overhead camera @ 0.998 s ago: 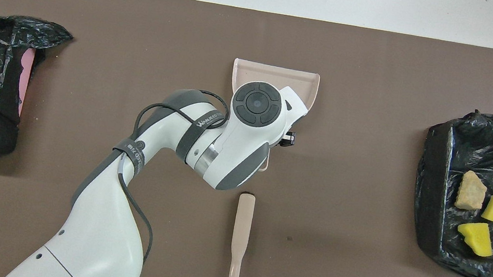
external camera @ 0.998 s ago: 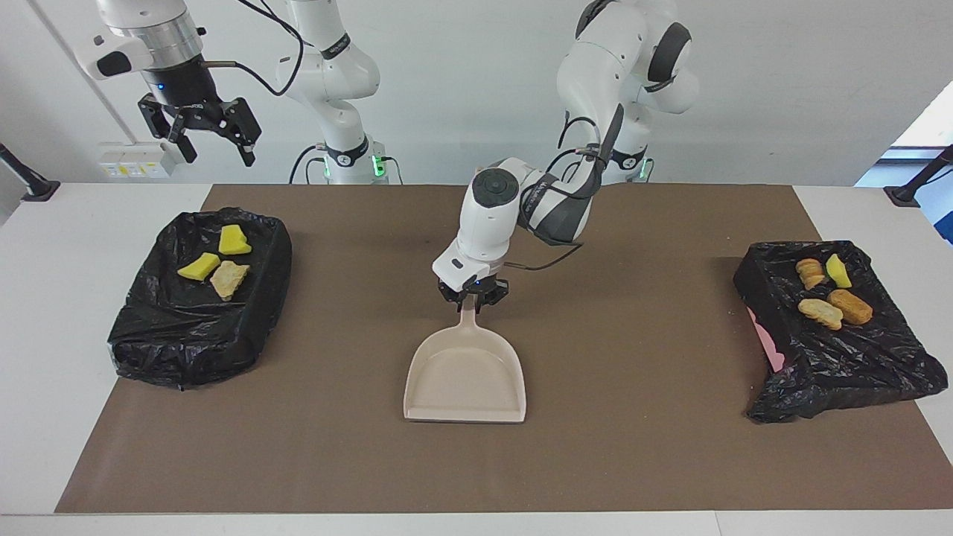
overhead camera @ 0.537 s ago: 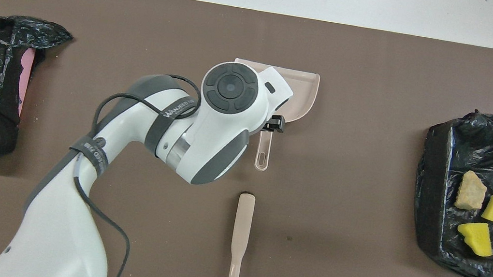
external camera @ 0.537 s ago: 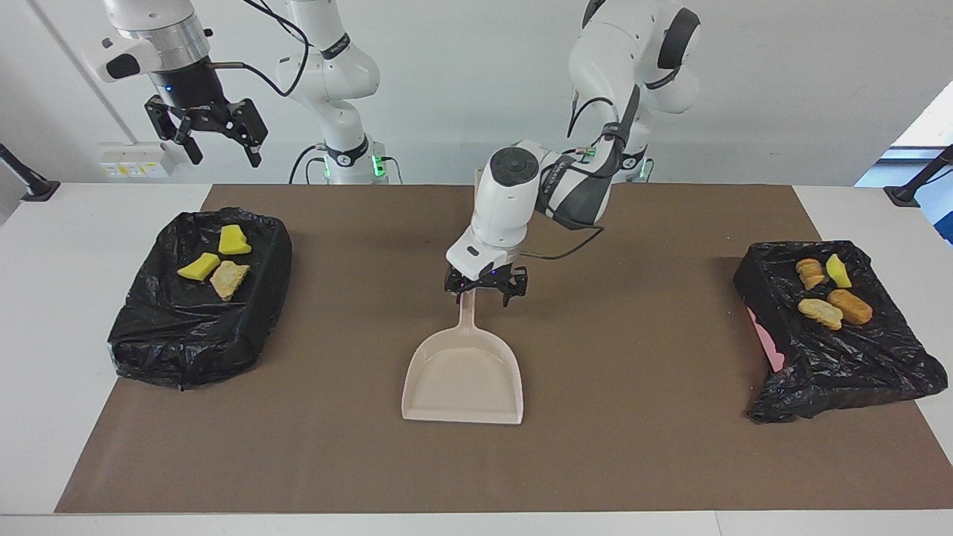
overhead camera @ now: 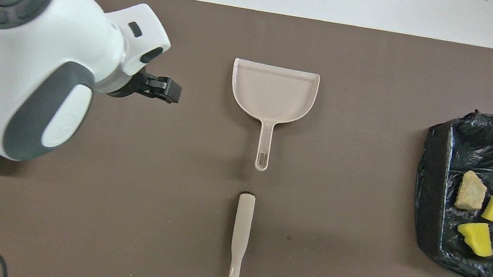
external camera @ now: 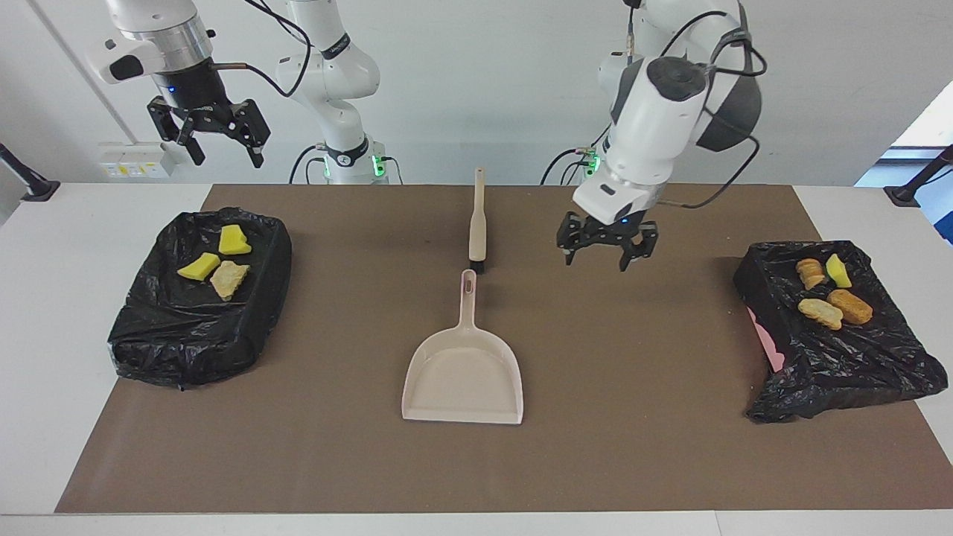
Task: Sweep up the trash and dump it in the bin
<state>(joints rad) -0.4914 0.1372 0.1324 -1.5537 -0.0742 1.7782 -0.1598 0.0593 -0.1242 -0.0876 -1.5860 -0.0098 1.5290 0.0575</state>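
Note:
The trash lies in two black-bagged bins. Two yellow sponge chunks and a tan lump are in the bin at the right arm's end. Several tan, orange and yellow scraps lie in the bin at the left arm's end. My left gripper is open and empty, raised over the mat between the dustpan and that bin. My right gripper is open and empty, high over the other bin.
The beige dustpan lies flat mid-mat, with its handle toward the robots. The beige brush lies in line with it, nearer to the robots. In the overhead view the left arm hides the bin at its end.
My left gripper has opened, let go of the dustpan handle, risen and swung toward the left arm's end. The dustpan stays on the mat. The right gripper has hardly moved.

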